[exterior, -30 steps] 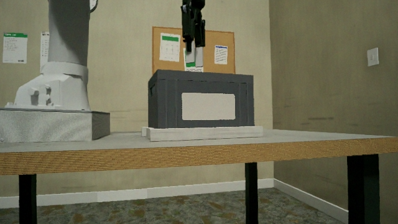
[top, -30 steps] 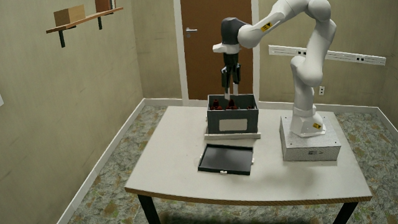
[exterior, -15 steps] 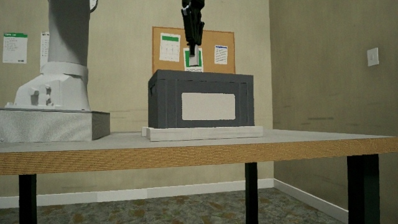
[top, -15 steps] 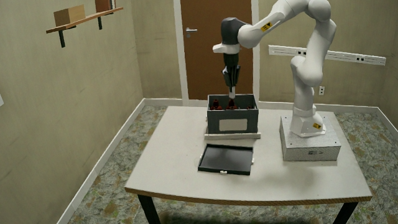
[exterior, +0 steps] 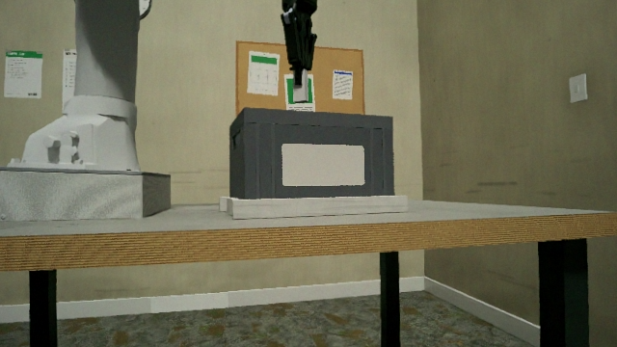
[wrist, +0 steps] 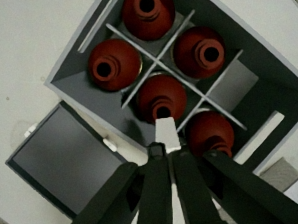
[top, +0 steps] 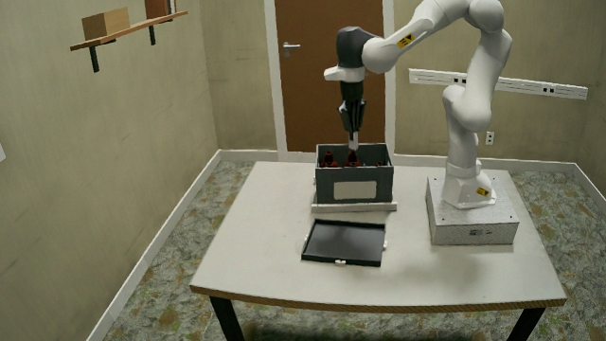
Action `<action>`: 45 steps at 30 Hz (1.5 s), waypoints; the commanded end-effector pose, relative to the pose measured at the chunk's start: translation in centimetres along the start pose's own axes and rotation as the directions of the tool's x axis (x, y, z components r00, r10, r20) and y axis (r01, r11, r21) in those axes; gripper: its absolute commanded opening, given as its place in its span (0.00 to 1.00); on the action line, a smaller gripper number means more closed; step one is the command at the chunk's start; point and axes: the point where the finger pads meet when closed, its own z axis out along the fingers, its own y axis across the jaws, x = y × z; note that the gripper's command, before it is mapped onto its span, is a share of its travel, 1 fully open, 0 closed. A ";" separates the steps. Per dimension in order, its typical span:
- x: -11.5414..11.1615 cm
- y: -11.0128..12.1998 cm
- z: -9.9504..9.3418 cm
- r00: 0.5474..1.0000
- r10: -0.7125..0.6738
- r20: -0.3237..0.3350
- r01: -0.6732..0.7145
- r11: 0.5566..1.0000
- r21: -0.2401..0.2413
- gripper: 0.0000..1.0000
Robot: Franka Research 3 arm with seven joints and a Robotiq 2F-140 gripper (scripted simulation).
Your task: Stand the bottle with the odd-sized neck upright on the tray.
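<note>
robotiq gripper (top: 353,142) (exterior: 301,92) (wrist: 166,131) fully closed, pale fingertips together (nothing between them), above the open grey crate (top: 322,187) (exterior: 260,164) (wrist: 75,100).

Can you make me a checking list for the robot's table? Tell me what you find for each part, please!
Surface: the table is pale on top; nothing seen spilled.
Job's things: the crate stands level, with five red-brown bottles inside. The black tray lies flat, no bottle on it. Which bottle's neck is odd, I cannot tell.
Clutter: nothing seen.
Gripper: the gripper is shut with nothing held, above the crate.
Cables: nothing seen.
Surroundings: a brown door, a wall shelf with a box, and a pin board with papers.
</note>
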 end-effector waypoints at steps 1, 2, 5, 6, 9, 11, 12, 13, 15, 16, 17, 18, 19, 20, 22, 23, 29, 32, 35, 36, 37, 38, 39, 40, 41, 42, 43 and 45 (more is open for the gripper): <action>0.0 -0.1 -0.2 1.000 0.005 0.000 -0.005 1.000 0.002 0.10; 0.0 -0.1 -0.2 1.000 0.005 0.000 -0.005 1.000 0.002 0.10; 0.0 -0.1 -0.2 1.000 0.005 0.000 -0.005 1.000 0.002 0.10; 0.1 -0.1 -0.2 1.000 0.005 0.000 -0.005 1.000 0.002 0.10; 3.7 -0.4 -0.4 1.000 0.006 0.009 -0.006 1.000 0.010 0.10; 6.5 -0.4 -0.5 1.000 0.007 0.010 -0.007 1.000 0.011 0.10; 7.7 -0.4 -0.4 1.000 0.007 0.009 -0.007 1.000 0.011 0.10; 8.9 -0.3 -0.4 1.000 0.007 0.008 -0.007 1.000 0.010 0.10; 11.2 -0.1 -0.3 1.000 0.006 0.003 -0.006 1.000 0.005 0.10; 12.0 0.0 -0.2 1.000 0.005 0.001 -0.005 1.000 0.003 0.10; 12.3 0.0 -0.2 1.000 0.005 0.000 -0.005 1.000 0.002 0.10; 12.3 0.0 -0.2 1.000 0.005 0.000 -0.005 1.000 0.002 0.10; 12.3 0.0 -0.2 1.000 0.005 0.000 -0.005 1.000 0.002 0.10; 12.3 0.0 -0.2 1.000 0.005 0.000 -0.005 1.000 0.002 0.10; 12.3 0.0 -0.2 1.000 0.005 0.000 -0.005 1.000 0.002 0.10; 12.3 0.0 -0.2 1.000 0.005 0.000 -0.005 1.000 0.002 0.10; 12.3 0.0 -0.2 1.000 0.005 0.000 -0.005 1.000 0.002 0.44; 12.3 0.0 -0.2 1.000 0.005 0.000 -0.005 1.000 0.002 0.44; 12.3 0.0 -0.2 1.000 0.005 0.000 -0.005 1.000 0.002 0.44; 12.3 0.0 -0.2 1.000 0.005 0.000 -0.005 1.000 0.002 0.44; 12.3 0.0 -0.2 1.000 0.005 0.000 -0.005 1.000 0.002 0.44; 12.3 0.0 -0.2 1.000 0.005 0.000 -0.005 1.000 0.002 0.44; 12.3 0.0 -0.2 1.000 0.005 0.000 -0.005 1.000 0.002 0.44; 12.3 0.0 -0.2 1.000 0.005 0.000 -0.005 1.000 0.002 0.44; 12.3 0.0 -0.2 1.000 0.005 0.000 -0.005 1.000 0.002 0.44; 12.3 0.0 -0.2 1.000 0.005 0.000 -0.005 1.000 0.002 0.44; 12.3 0.0 -0.2 1.000 0.005 0.000 -0.005 1.000 0.002 0.44; 12.3 0.0 -0.2 1.000 0.005 0.000 -0.005 1.000 0.002 0.44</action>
